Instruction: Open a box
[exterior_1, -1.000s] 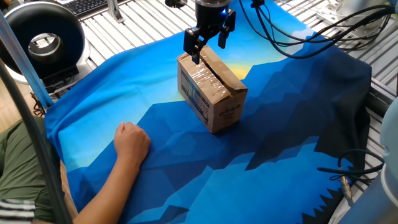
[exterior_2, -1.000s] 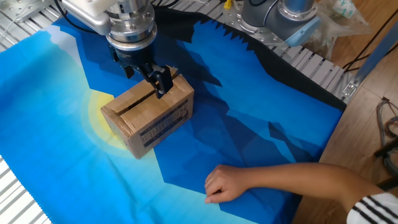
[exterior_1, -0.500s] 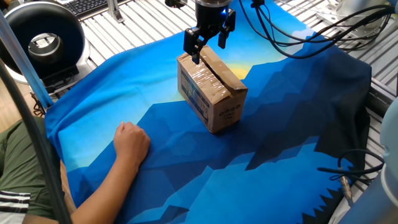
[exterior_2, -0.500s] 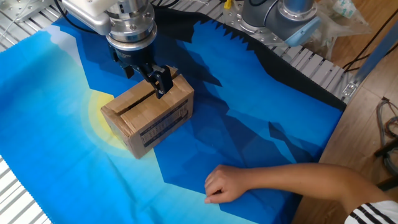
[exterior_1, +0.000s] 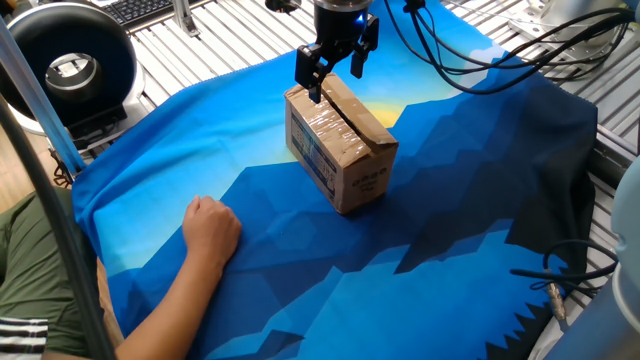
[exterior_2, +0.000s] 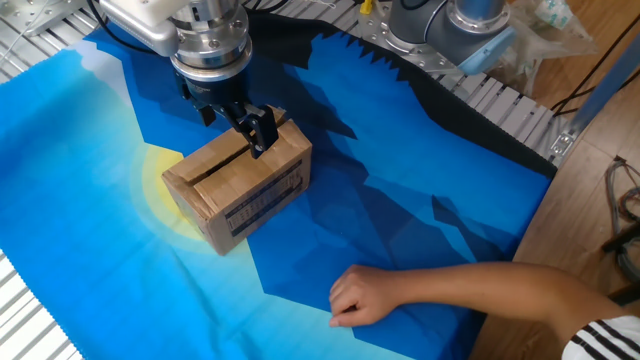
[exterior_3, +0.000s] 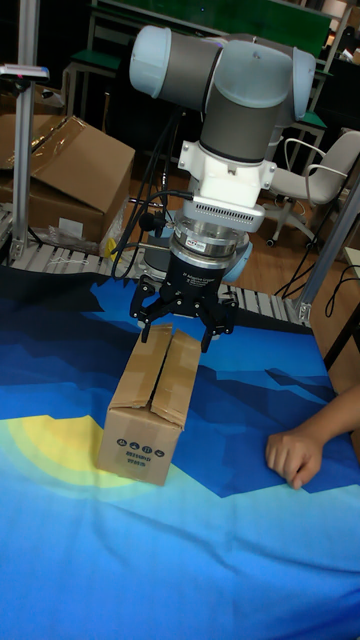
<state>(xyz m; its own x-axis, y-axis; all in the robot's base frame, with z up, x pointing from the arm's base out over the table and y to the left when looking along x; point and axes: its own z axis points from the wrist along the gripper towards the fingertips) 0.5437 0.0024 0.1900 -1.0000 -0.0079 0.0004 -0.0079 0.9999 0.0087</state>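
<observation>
1. The box (exterior_1: 340, 140) in front of me is a small brown corrugated carton. It stands upright on its base, a little far of centre.
2. Its top flaps (exterior_2: 228, 160) lie shut and flat, with a narrow dark seam running lengthwise between them.
3. Shiny clear tape (exterior_1: 322, 120) covers part of the top and one long side.
4. A blue printed label (exterior_1: 312, 152) sits on that long side, and print marks the near end face.

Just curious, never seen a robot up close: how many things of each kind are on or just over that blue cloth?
Cardboard box: 1
Robot gripper: 1
Person's hand: 1
Total: 3
</observation>
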